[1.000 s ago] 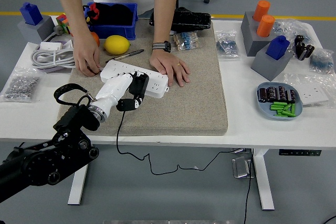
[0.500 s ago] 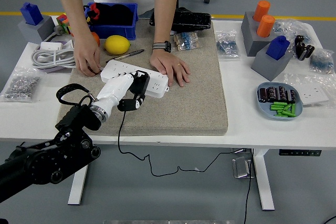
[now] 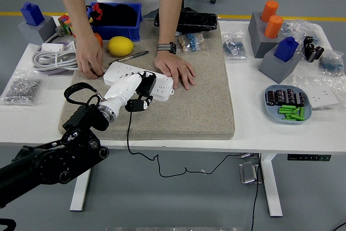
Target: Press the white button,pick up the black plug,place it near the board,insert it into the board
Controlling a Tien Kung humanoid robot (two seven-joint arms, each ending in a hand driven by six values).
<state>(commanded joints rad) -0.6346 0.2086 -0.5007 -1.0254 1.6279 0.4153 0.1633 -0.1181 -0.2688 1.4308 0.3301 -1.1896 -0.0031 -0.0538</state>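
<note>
- Head view: the robot's left hand, white with black fingers, reaches in from the lower left and is curled around the black plug.
- It holds the plug right at the front face of the white board, a power strip lying on the tan mat; whether the prongs are seated in a socket cannot be told.
- A black cord runs from the plug down over the mat's near edge and hangs below the tabletop.
- A person stands at the far side with both hands on the strip: one hand at its left end, the other hand flat on its right end.
- Behind the strip lie a pen and a yellow lemon, with a blue bin beyond.
- Well apart on the right sits a blue plate of batteries and green parts.
- The right arm is out of view.
</note>
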